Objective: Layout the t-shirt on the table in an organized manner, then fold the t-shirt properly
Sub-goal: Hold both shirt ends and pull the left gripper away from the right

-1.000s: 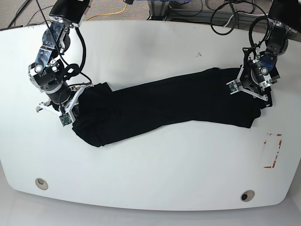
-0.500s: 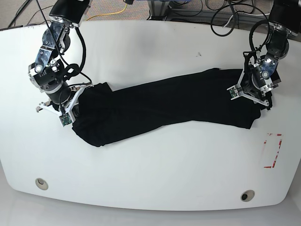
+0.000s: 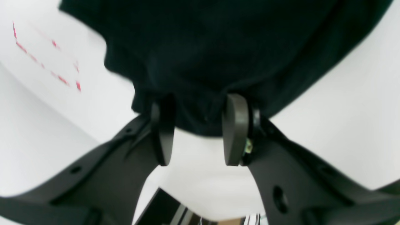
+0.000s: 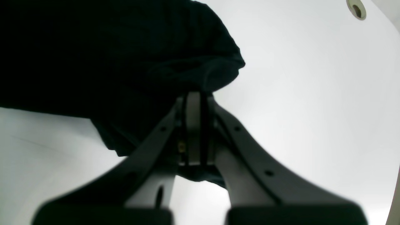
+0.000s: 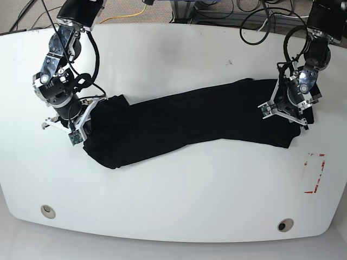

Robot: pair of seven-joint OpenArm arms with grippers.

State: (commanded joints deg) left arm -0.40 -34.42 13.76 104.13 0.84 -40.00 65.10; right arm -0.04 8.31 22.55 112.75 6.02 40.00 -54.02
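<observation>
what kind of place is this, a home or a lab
Probably a robotics lab or test bench: two arms work a black t-shirt on a glossy white table marked with a red dashed rectangle, and loose cables trail behind it.

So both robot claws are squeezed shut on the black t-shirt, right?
Not quite. Only the right gripper is shut on the t-shirt. The left wrist view shows the left gripper open, its fingers apart around the shirt's edge.

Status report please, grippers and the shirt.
Right gripper shut on the t-shirt. Left gripper open, straddling its hem. Shirt bunched lengthwise on the table. Nothing in the way.
</observation>
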